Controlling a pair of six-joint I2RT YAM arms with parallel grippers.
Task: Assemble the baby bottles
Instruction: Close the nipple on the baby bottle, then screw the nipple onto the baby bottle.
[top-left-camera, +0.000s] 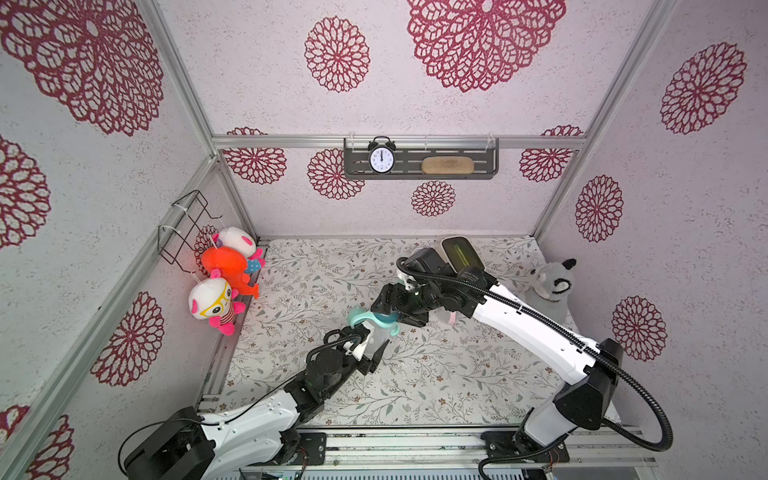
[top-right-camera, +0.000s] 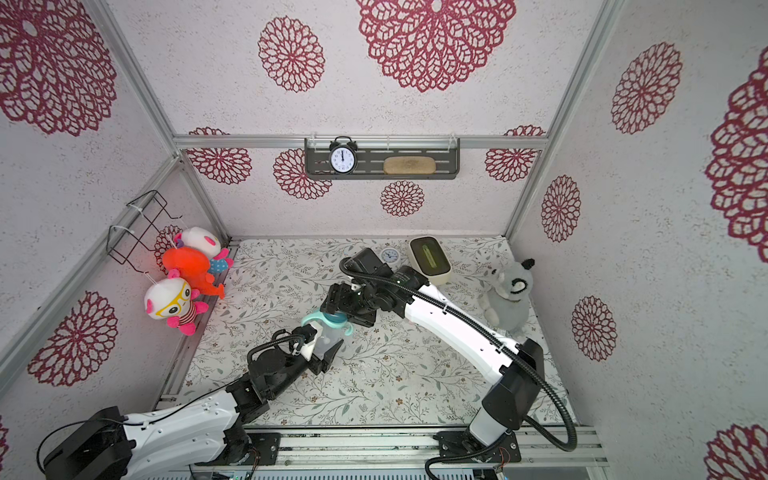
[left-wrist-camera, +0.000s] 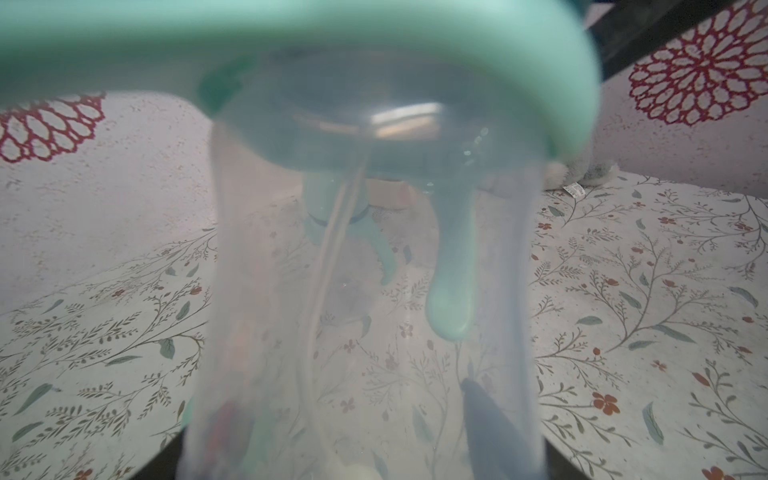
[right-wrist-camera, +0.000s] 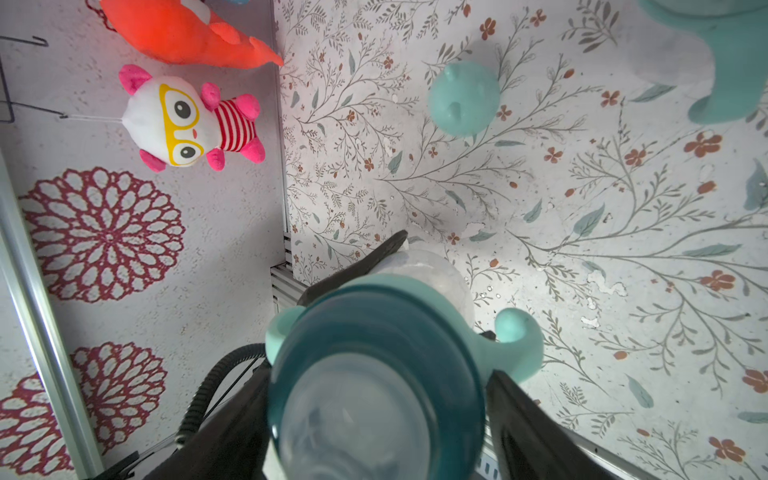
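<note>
In both top views, the left gripper (top-left-camera: 372, 350) is clamped on the clear body of a mint bottle (top-left-camera: 375, 332), over the middle of the counter (top-left-camera: 436, 386). The right gripper (top-left-camera: 392, 318) sits at the bottle's top end, at the teal collar (top-left-camera: 384, 321). You appear to be at the collar-fitting step. The counter has a floral covering and the walls (top-right-camera: 457, 199) carry red rosettes. Plush toys (top-right-camera: 174, 305) hang on the side wall, a grey plush (top-right-camera: 509, 291) sits in the far corner, and a clock (top-right-camera: 343, 159) stands on a wall shelf (top-right-camera: 415, 176).

In the left wrist view, the bottle's clear wall fills the frame, with its mint handle ring (left-wrist-camera: 291, 50) across the top. The left gripper itself is hidden here.

In the right wrist view, black fingers (right-wrist-camera: 523, 424) stand on either side of the collar. I cannot tell whether they press it or stand clear of it. A mint dome cap (right-wrist-camera: 463, 97) lies on the counter beyond. Check first that the collar is seated. Your next move probably calls for picking up that cap and pressing it squarely over the nipple (right-wrist-camera: 353, 415).
</note>
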